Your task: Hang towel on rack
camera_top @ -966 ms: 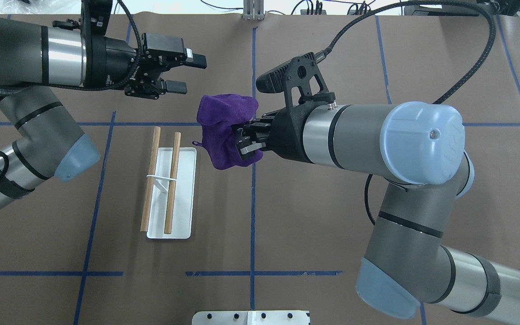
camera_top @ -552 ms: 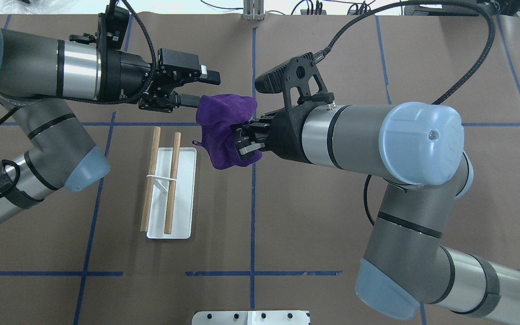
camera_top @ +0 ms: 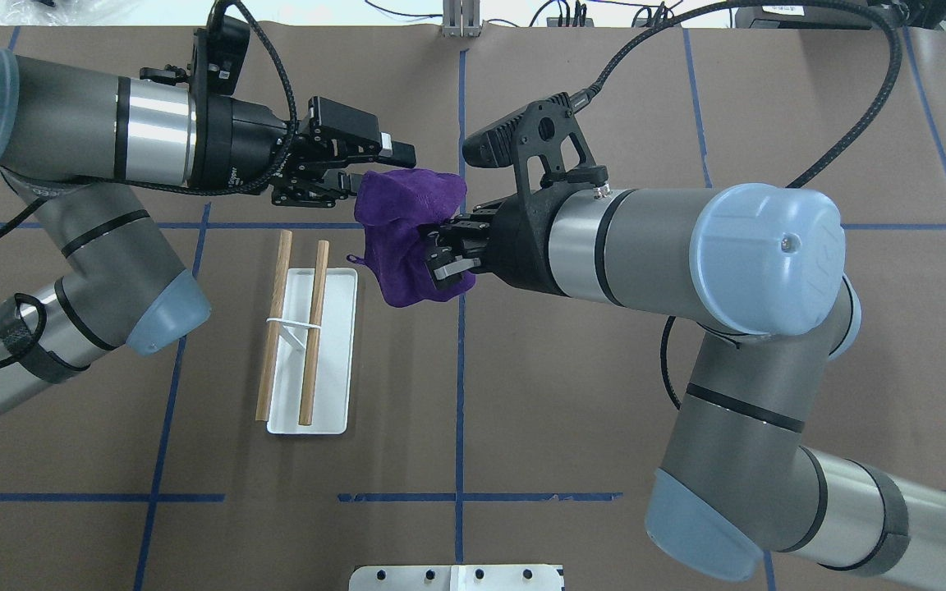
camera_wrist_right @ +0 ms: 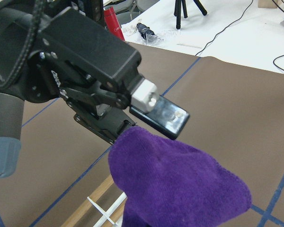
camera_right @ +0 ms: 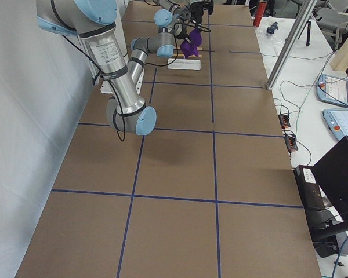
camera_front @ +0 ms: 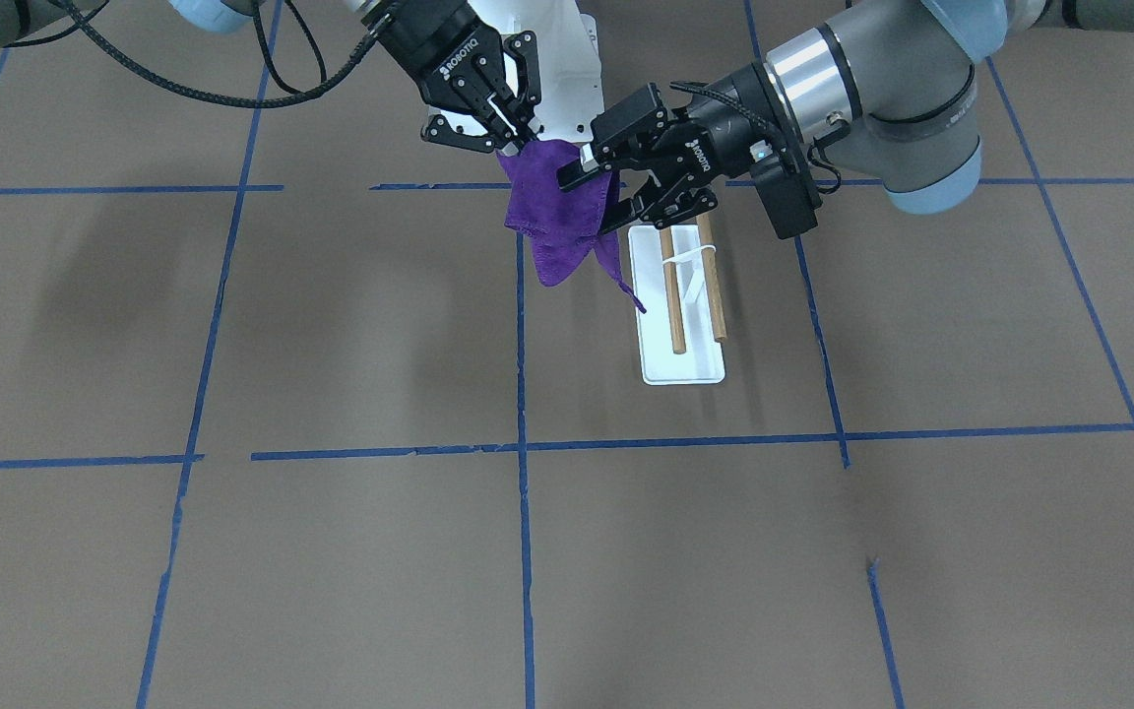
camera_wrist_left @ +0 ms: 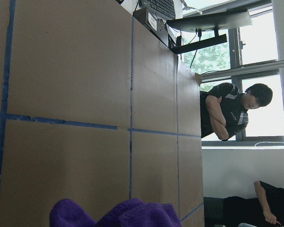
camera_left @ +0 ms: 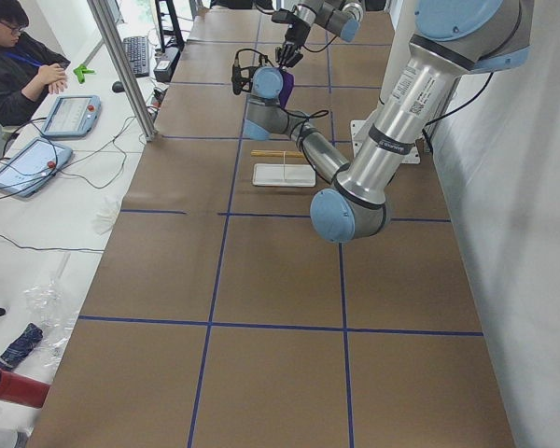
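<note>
**Ana:** Where is the towel (camera_top: 411,238)?

**Ben:** Up in the air over the bench (camera_top: 522,394). The right hand (camera_top: 438,256) is closed tight on it, and the purple cloth hangs down in a bunch.

**Ana:** And the left hand (camera_top: 381,167)?

**Ben:** It comes in from the other side. Its two fingers (camera_wrist_right: 163,112) are spread apart, one on each side of the towel's top edge.

**Ana:** Are they pinching it?

**Ben:** No, there is a gap. I cannot tell if the lower finger touches the cloth, because the towel hides it.

**Ana:** Where is the rack (camera_top: 333,353)?

**Ben:** It stands on the bench, just beside the towel, on the left hand's side. Its two wooden sticks (camera_top: 319,287) lie side by side over the white base. The towel is not on it yet. A thin tail hangs from one corner, near the rack's end.
</note>
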`<action>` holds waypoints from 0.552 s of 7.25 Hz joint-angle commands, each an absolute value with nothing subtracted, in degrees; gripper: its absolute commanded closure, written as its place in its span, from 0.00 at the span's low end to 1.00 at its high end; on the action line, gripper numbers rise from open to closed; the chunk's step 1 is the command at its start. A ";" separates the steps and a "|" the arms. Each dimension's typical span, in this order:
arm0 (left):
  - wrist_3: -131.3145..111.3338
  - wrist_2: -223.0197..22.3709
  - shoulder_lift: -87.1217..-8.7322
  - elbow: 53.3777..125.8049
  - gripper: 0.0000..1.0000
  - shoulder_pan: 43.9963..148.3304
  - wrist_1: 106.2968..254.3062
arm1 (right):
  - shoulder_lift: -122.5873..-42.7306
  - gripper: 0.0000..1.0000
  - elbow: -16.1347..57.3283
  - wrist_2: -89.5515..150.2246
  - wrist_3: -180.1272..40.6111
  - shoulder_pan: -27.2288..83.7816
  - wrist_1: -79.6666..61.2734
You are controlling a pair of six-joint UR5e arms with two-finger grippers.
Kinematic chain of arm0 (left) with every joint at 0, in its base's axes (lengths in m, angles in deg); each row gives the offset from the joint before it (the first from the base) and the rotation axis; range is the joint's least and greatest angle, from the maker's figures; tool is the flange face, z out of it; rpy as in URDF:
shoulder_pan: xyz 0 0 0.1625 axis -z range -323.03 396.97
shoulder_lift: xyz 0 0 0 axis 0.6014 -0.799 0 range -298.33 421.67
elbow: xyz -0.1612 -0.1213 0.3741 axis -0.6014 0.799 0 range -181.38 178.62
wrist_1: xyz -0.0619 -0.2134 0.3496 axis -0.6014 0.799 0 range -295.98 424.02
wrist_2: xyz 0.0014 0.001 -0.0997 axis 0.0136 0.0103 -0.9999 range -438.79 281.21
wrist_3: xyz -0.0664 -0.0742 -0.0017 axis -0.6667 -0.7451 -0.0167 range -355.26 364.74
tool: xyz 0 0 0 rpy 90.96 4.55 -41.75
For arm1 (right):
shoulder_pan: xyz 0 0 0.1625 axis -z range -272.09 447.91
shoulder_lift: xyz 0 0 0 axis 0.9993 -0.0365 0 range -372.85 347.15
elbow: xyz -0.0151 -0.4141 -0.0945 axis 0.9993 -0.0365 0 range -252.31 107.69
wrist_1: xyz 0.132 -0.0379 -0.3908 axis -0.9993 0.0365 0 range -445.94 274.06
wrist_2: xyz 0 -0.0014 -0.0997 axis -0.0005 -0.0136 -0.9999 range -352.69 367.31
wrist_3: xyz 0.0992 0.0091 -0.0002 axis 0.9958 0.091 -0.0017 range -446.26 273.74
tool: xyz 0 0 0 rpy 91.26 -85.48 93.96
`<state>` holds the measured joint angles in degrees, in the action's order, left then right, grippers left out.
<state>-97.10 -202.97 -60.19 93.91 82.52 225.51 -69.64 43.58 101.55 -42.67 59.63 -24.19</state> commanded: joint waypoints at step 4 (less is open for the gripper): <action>-96.95 -203.24 -60.15 94.33 1.00 82.50 225.48 | -69.72 1.00 43.62 101.62 -42.67 59.61 -24.16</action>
